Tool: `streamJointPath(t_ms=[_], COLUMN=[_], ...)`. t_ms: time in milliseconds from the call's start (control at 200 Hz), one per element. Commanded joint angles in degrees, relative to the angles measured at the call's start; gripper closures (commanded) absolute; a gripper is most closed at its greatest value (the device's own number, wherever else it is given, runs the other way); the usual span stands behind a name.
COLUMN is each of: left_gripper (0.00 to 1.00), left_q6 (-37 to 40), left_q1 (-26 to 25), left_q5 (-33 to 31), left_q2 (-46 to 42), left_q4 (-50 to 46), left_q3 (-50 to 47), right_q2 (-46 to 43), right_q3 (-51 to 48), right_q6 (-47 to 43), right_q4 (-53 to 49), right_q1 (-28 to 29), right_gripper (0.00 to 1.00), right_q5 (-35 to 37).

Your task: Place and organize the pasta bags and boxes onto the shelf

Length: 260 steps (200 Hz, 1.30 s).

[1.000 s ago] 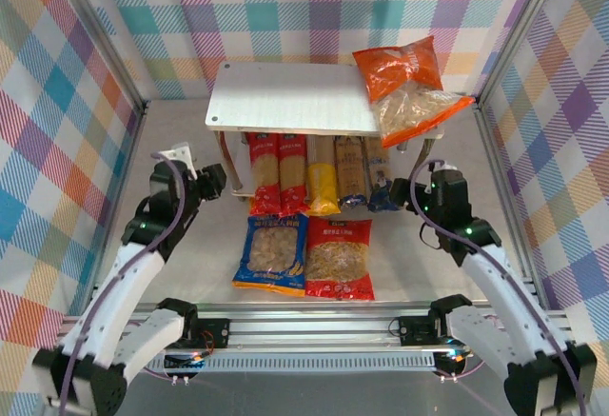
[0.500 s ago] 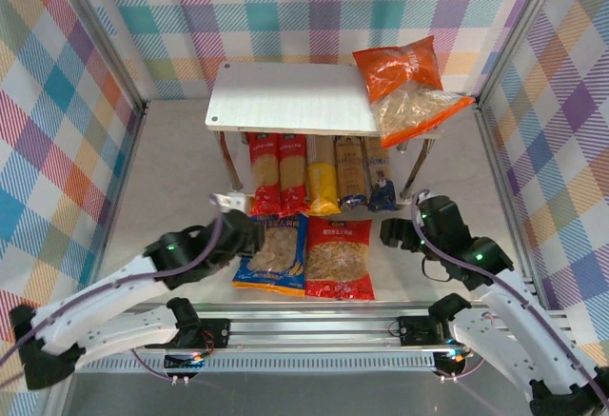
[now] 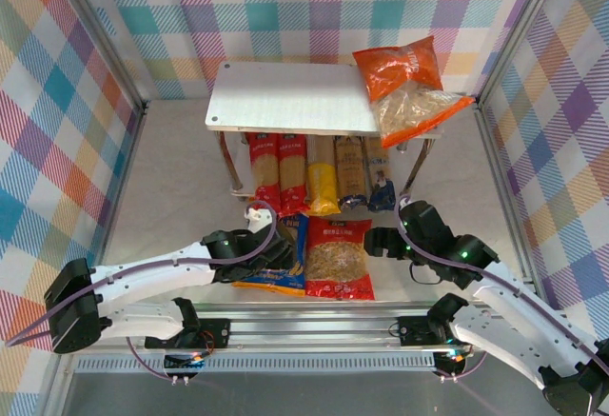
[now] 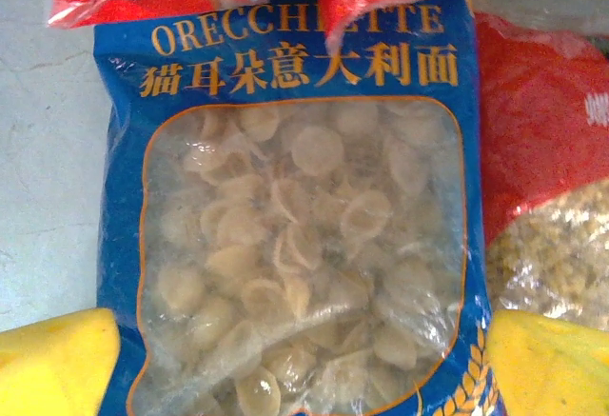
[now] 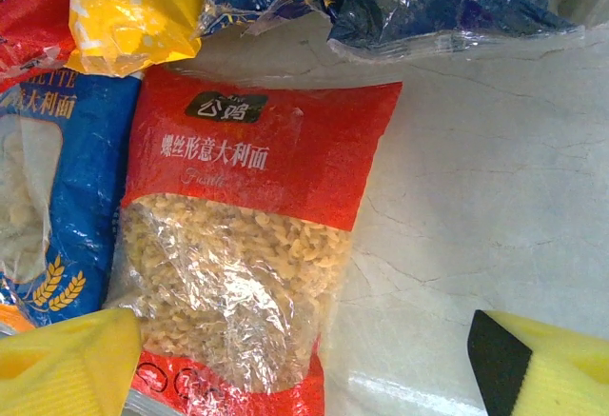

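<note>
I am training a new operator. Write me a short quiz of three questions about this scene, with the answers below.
1. True or false: the orange pillow bag with a clear window lies on the top board of the light-grey two-tier shelf.
2. The left gripper hovers over which bag?
A. blue-and-orange pillow bag
B. red pillow bag
C. orange pillow bag
3. How many long narrow spaghetti packs lie under the top board?
Key: 1 true; 2 A; 3 five.
</note>
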Motion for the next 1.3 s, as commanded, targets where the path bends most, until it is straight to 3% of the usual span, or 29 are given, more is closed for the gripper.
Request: streamJointPath(t_ms=[0,435,620,855,955,1105,1295], left_gripper=[0.00,0.00,0.00,0.00,0.11,0.45,0.62], left_q6=[0.0,8.1,9.6,10.9,11.2,11.9,12.7], left_q1=[2.5,7.2,11.1,11.3,11.3,11.3,11.4], left_q5=[2.6,2.3,7.1,11.6,13.9,16.8,19.7], left_q2=[0.8,16.1,18.7,23.6,24.0,23.6,22.1], left_q4=[2.9,-1.5,2.3,4.7,5.7,5.7,5.0], left_q3=[-1.0,8.1,5.4,5.0,4.1,3.0,1.9], right_q2=[-0.9,-3.5,-2.8,-2.2,-2.3,-2.4,-2.7], right_q3=[-0.1,1.0,1.0,1.2,1.3,1.4,1.4], right_q6=[0.4,0.4,0.1,0.0,0.0,0.2,0.6], right_q4=[0.5,1.0,1.7,2.0,2.0,1.9,1.8], right_q1=[0.3,0.3,0.2,0.3,0.3,0.3,0.3], right_gripper=[0.10,0.10,0.10,0.10,0.10,0.10,0.10], right_q5=[-1.3,-0.4,-0.3,-0.2,-0.1,-0.2,-0.4])
